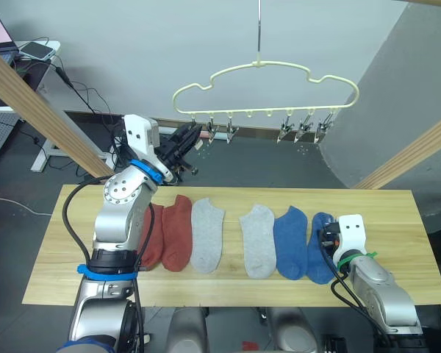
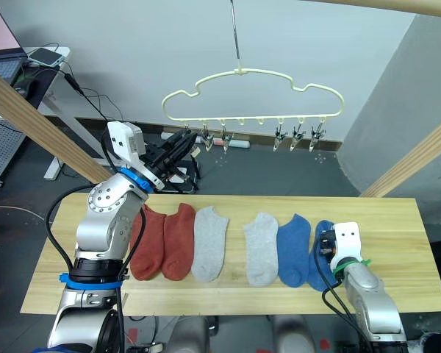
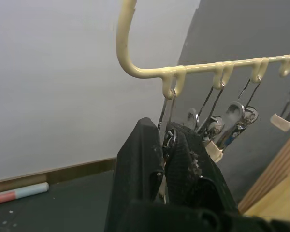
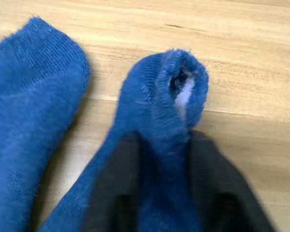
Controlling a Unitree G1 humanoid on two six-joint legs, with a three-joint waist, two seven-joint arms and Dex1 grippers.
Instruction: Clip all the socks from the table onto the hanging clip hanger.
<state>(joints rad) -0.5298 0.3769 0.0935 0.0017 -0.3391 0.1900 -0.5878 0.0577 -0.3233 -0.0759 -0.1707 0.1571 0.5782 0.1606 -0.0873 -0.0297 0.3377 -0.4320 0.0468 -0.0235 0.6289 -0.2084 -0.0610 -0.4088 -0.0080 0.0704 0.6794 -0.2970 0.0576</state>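
Wooden table [image 1: 397,213] holds six socks. Left gripper [image 3: 165,145] pinches end clip [image 3: 168,126]; right gripper [image 4: 166,145] is closing on blue sock [image 4: 154,111]. Risk: thin fold slips during lift.

From the head, we look forward and down through two side-by-side eyes over the table [image 1: 397,220], its row of socks [image 1: 259,239] and the hanging clip hanger [image 1: 264,88]. Our left wrist camera sits close under the hanger's end clip [image 3: 170,137], facing a wall. Our right wrist camera looks down, very near the end blue sock [image 4: 159,111].
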